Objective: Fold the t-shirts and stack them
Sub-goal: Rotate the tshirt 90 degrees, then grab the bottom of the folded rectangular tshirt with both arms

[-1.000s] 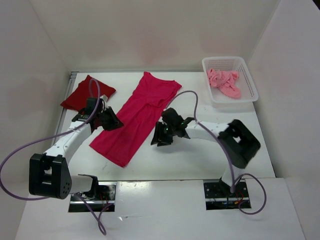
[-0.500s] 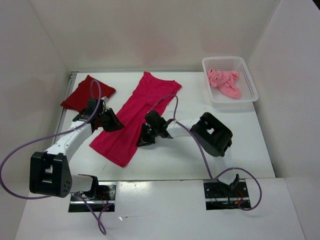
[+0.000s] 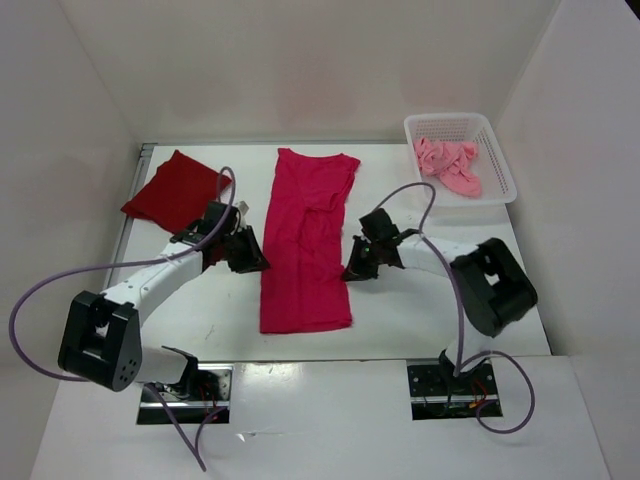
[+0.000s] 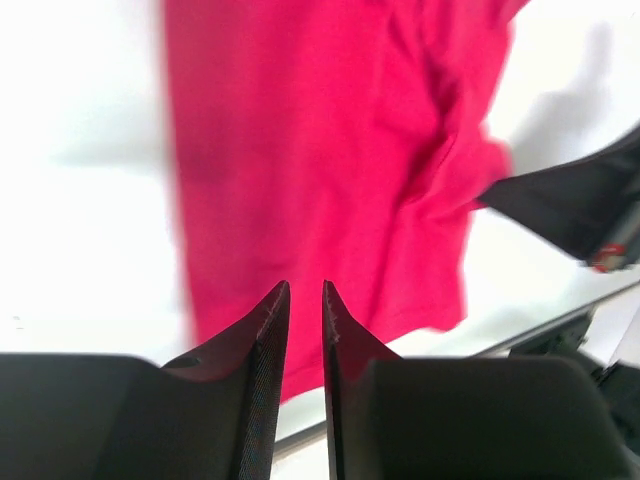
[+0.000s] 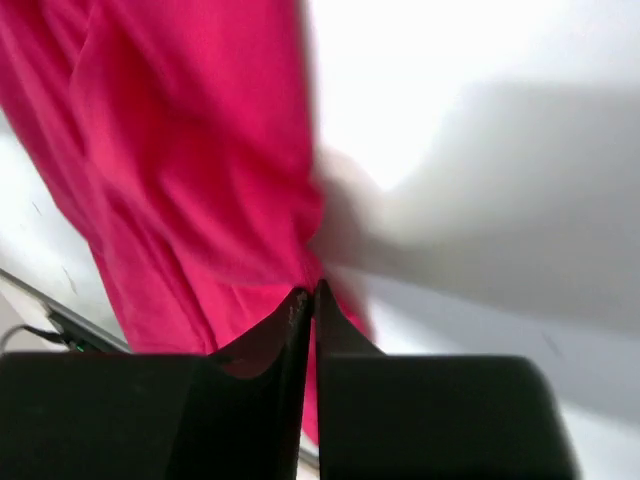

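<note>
The bright magenta-pink t-shirt [image 3: 305, 250] lies lengthwise down the middle of the table, flat with a few creases. My left gripper [image 3: 255, 262] is at its left edge, jaws nearly together above the cloth [image 4: 320, 150]. At the shirt's right edge, my right gripper [image 3: 355, 270] is pinched tight on the fabric [image 5: 190, 150]. In the wrist views the left gripper [image 4: 300, 290] and the right gripper [image 5: 308, 290] both show pink cloth at their tips. The dark red t-shirt [image 3: 172, 190] lies folded at the back left. The salmon pink t-shirt [image 3: 450, 165] is crumpled in the basket.
The white mesh basket [image 3: 503, 165] stands at the back right corner. White walls enclose the table on three sides. Purple cables loop from both arms over the table. The right arm's black body [image 4: 570, 210] shows in the left wrist view.
The magenta shirt swung from a diagonal lie to straight up and down. The right gripper reached in over its right edge, closed, and pulled right. The left gripper shifted slightly right.
</note>
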Robot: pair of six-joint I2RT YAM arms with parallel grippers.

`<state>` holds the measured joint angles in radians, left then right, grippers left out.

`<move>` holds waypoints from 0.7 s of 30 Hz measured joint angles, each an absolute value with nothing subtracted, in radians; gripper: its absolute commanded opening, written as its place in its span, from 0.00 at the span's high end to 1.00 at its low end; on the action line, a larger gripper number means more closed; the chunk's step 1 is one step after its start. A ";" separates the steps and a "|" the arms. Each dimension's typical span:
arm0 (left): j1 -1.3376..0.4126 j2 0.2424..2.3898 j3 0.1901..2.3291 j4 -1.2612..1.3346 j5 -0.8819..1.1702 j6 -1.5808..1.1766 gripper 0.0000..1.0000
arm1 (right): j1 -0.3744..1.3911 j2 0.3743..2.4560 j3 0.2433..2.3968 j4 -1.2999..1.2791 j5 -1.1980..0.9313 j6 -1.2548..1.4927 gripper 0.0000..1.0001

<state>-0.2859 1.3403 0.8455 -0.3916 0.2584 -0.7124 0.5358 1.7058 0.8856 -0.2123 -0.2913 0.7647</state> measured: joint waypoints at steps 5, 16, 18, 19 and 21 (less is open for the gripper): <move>-0.359 1.347 0.847 -0.418 0.244 -0.715 0.70 | 0.522 1.529 0.789 -0.279 -0.290 0.770 0.51; -0.413 1.261 0.696 -0.543 0.224 -0.810 0.52 | 0.580 1.161 0.450 -0.300 -0.323 0.979 0.45; -0.415 1.239 0.667 -0.560 0.225 -0.838 0.47 | 0.609 1.177 0.446 -0.293 -0.332 1.003 0.45; -0.415 1.237 0.656 -0.559 0.229 -0.847 0.44 | 0.618 1.186 0.446 -0.280 -0.338 1.010 0.45; -0.415 1.239 0.635 -0.555 0.236 -0.867 0.42 | 0.630 1.203 0.445 -0.252 -0.352 1.031 0.45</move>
<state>-0.4149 1.2388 0.6346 -0.5549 0.2359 -0.8665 0.6300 1.2026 0.4450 -0.2520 -0.3515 1.0306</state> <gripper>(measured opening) 0.560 0.550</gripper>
